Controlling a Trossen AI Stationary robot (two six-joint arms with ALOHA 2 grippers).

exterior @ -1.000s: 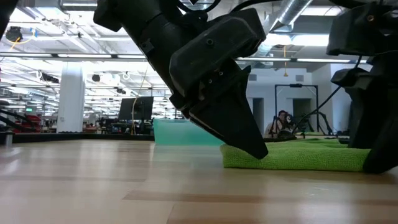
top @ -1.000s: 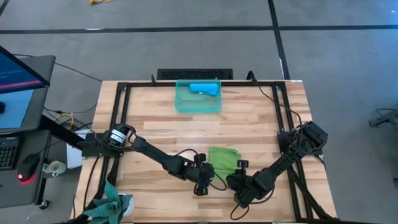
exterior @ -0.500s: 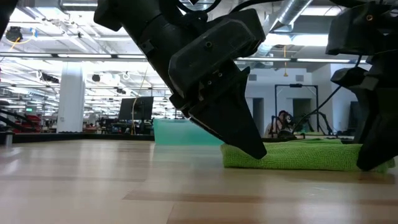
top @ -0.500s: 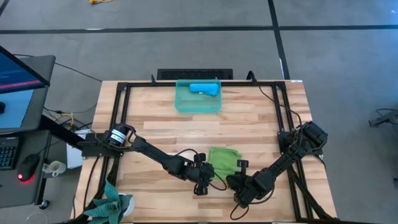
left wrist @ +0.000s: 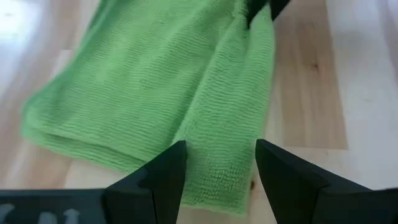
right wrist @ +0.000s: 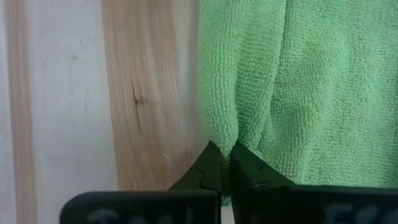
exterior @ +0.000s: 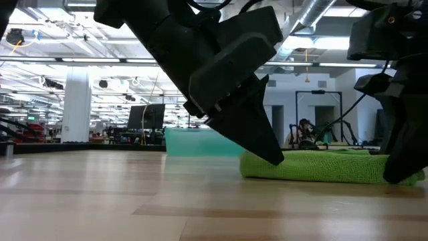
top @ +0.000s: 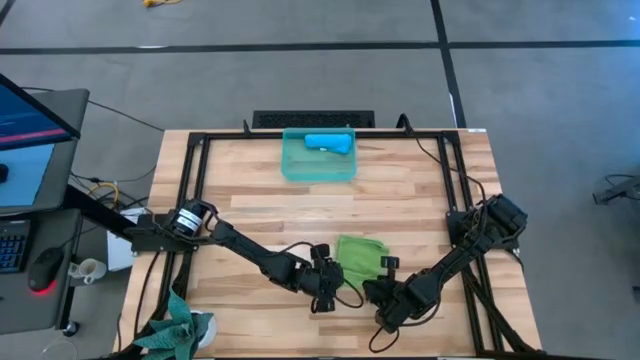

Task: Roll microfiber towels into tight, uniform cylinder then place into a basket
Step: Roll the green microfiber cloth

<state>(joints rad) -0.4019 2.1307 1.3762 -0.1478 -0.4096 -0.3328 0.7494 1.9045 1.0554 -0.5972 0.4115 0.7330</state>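
High view: a pale plank table with a black frame stands on grey floor, a monitor and mouse off its left side. Low view shows a big open hall with ceiling lights behind. The green towel lies flat near the table's front edge. The left gripper sits at its near left corner, fingers apart over the edge. The right gripper is pinched together on the towel's near right edge. The blue towel lies rolled in the basket at the far side.
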